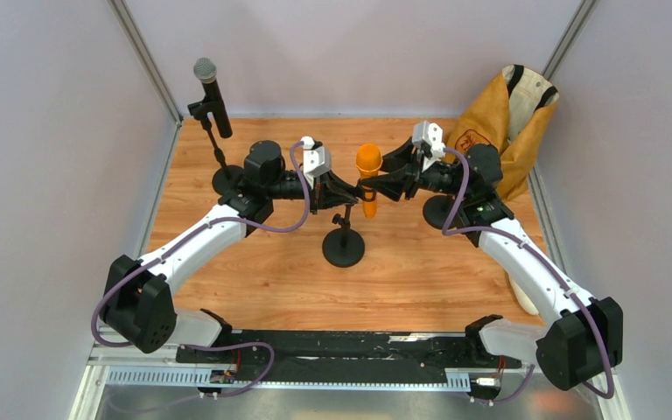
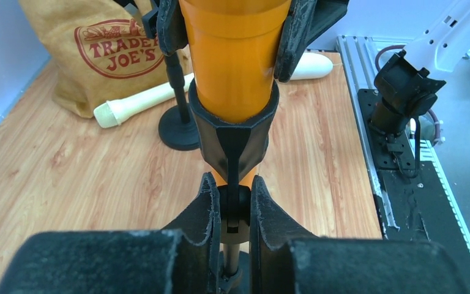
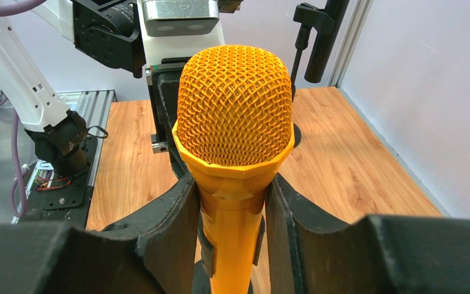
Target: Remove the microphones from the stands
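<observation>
An orange microphone stands upright in the black clip of a small stand whose round base rests on the wooden table. My right gripper reaches in from the right and is shut on the microphone's orange body, just under its mesh head. My left gripper comes in from the left, lower down. Its fingers press on the black joint of the stand just below the clip. In the left wrist view the microphone rises above that clip.
A black microphone with a grey head stands on its own stand at the back left. A brown paper bag sits at the back right, with an empty stand base and a white microphone lying near it.
</observation>
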Robot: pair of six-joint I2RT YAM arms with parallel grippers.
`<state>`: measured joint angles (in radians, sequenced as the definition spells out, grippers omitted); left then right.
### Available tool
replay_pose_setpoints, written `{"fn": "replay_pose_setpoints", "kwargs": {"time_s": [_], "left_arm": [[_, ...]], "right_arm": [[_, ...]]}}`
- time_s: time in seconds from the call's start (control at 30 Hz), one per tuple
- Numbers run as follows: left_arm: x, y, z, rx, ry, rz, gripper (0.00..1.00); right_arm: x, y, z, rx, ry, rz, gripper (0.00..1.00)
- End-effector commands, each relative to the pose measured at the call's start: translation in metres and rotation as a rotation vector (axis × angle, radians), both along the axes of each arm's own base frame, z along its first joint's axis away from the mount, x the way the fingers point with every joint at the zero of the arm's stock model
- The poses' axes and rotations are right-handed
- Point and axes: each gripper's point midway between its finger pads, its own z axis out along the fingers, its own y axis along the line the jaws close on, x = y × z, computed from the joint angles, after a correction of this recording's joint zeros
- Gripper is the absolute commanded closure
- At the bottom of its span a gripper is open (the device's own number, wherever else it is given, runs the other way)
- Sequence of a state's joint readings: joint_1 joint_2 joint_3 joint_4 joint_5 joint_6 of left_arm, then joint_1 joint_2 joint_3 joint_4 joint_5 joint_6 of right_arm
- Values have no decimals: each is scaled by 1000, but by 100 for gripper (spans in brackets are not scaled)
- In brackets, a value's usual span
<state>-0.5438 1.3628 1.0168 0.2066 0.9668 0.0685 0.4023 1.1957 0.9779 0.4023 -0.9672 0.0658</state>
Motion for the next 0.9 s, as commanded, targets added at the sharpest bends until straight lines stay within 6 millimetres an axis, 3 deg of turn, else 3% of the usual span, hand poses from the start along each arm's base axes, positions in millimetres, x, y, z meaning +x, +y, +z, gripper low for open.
{"fn": "replay_pose_setpoints", "kwargs": {"time_s": [0.0, 0.87], "left_arm": [[1, -6, -24, 42, 8, 22, 100], [-8, -22, -40, 73, 42, -5, 100]], "right_arm": [[-19, -7, 40, 73, -104, 3, 78], [-46, -15, 68, 121, -122, 51, 83]]}}
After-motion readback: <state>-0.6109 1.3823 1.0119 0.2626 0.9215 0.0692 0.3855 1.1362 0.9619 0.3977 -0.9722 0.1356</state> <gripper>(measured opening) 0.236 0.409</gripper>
